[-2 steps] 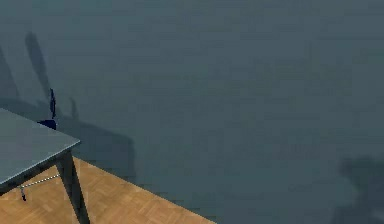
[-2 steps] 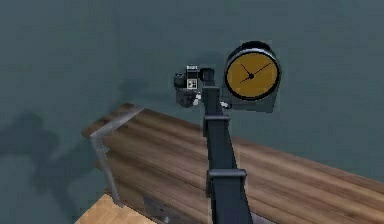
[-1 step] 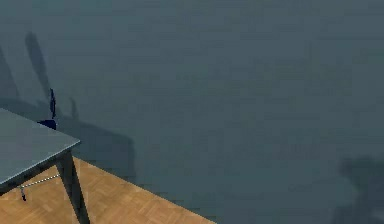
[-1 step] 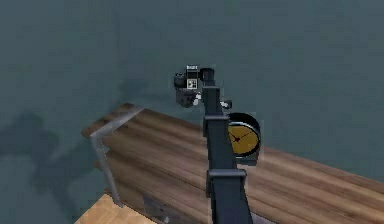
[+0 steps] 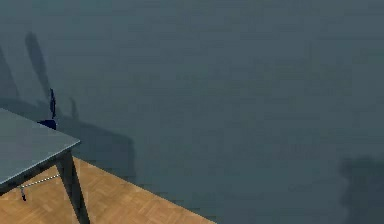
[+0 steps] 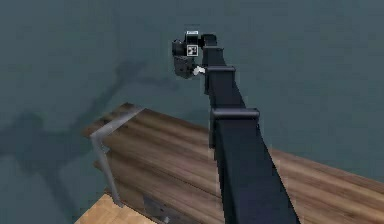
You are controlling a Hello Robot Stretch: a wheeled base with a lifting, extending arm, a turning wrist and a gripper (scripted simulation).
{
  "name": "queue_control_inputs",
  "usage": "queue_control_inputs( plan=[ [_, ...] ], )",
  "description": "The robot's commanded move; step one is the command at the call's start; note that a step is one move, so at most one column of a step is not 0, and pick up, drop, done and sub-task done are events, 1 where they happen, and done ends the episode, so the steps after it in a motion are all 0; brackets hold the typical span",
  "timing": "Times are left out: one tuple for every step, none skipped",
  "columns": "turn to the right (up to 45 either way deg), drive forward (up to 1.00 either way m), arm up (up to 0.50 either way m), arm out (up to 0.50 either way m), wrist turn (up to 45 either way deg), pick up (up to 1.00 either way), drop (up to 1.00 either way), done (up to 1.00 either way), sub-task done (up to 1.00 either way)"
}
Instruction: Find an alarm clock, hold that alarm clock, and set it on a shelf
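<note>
- Long dark square-barred arm (image 6: 235,140) stretched up from the arm side view's bottom edge toward a bare blue-grey wall (image 6: 310,60); two small white squares with black marks (image 6: 192,38) at its far end.
- Dark two-finger gripper (image 6: 182,58) just left of those squares, high in the picture, backed by wall alone; fingers too small to make out, so cannot tell whether grasping anything or carrying nothing.
- Below and to the left of the gripper, well apart from it: one corner of a brown plank-topped table (image 6: 118,122) on a thin grey leg; small patch of pale parquet floor in the picture's bottom-left corner.
- In the forward view, a grey table (image 5: 30,150) at the picture's left edge on dark slanted legs; near corner pointing toward the middle; warm wooden floor (image 5: 120,205) beneath, meeting the blue-grey wall (image 5: 220,80) along a slanting line.
- Small dark blue shape (image 5: 47,123) just past the table's far edge, close against the wall, with a thin dark upright above it; too small to name.
- Whereabouts of the alarm clock: cannot tell from either view.
</note>
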Motion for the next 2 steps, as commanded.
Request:
queue_control_inputs(
  plan=[
    [0.0,0.0,0.0,-0.08,0.0,0.0,0.0,0.0,0.0],
    [0.0,0.0,0.0,0.0,0.0,0.0,0.0,1.0,0.0]
  ],
)
